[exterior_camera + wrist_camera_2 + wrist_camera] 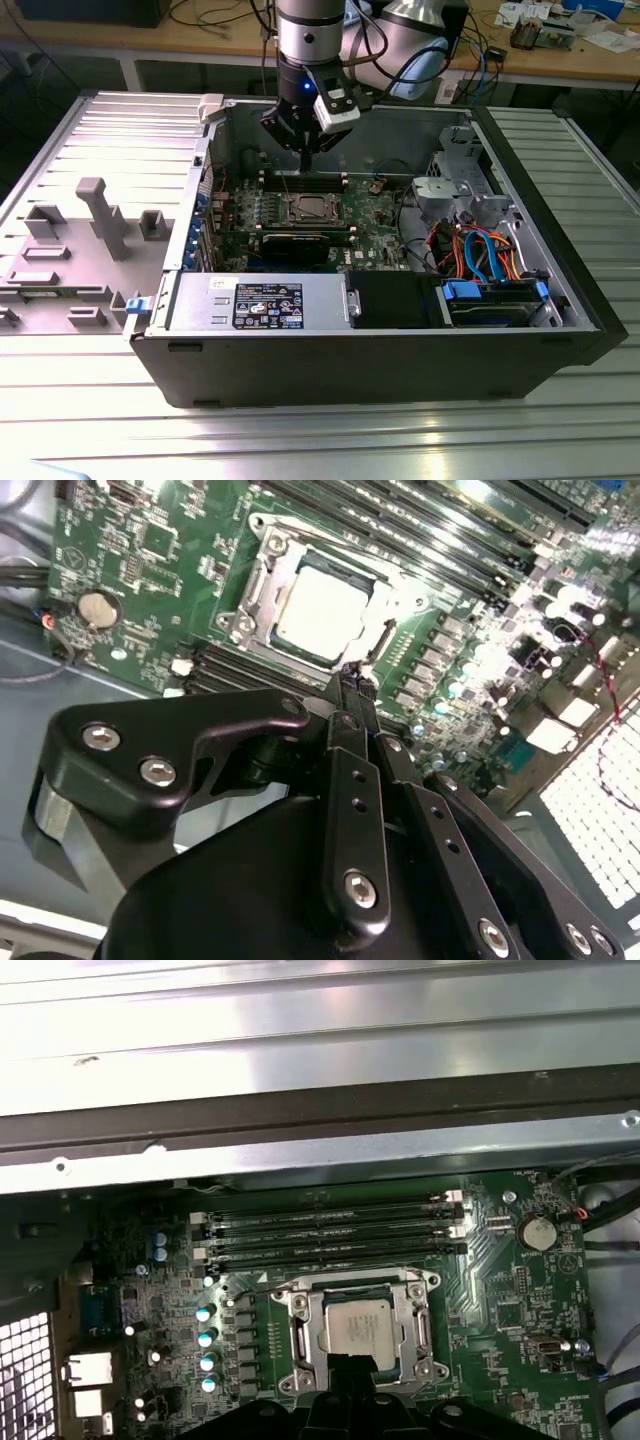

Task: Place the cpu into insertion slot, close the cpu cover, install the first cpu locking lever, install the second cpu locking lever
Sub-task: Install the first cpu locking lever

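The cpu (pixel 362 1327) lies flat in the insertion slot (pixel 305 211) on the green board, its dull silver top showing. The cpu cover (pixel 311 1332) lies down around the chip as a silvery frame, also seen in the second wrist view (pixel 254 602). My gripper (pixel 351 683) hangs a little above the board at the socket's edge, fingers pressed together and holding nothing. Its black fingertips (pixel 350 1364) just overlap the chip's near edge in the first wrist view. In the exterior view the gripper (pixel 306 168) hangs over the socket's far side. I cannot tell how the locking levers stand.
Long black memory slots (pixel 330 1232) run beside the socket. A coin battery (pixel 538 1231) sits on the board. The case's metal wall (pixel 320 1150) rises just beyond. A drive cage with blue cables (pixel 480 250) and a power supply (pixel 265 302) fill the case's near side.
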You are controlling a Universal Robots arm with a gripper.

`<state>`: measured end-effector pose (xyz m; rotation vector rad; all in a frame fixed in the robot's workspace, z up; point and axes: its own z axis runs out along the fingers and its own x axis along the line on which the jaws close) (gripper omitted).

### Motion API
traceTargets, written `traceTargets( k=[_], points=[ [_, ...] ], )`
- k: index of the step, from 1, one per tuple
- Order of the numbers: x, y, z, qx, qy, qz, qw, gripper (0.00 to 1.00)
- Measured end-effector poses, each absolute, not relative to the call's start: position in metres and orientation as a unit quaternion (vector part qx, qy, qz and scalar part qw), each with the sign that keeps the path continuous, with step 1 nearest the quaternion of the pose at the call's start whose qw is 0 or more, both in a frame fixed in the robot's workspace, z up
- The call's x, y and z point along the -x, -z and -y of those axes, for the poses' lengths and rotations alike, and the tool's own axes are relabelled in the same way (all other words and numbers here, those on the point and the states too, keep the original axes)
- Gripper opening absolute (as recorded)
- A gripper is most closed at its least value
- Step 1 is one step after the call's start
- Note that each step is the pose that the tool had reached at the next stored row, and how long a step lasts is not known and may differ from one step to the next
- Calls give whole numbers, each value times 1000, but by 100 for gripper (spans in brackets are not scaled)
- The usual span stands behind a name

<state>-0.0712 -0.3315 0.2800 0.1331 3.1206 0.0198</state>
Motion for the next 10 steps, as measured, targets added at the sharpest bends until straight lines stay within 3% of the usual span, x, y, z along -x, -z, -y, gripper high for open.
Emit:
traceTargets(
  k=[10],
  points=[
    [78, -277, 331, 8, -11, -1000, 9, 11]
  ],
)
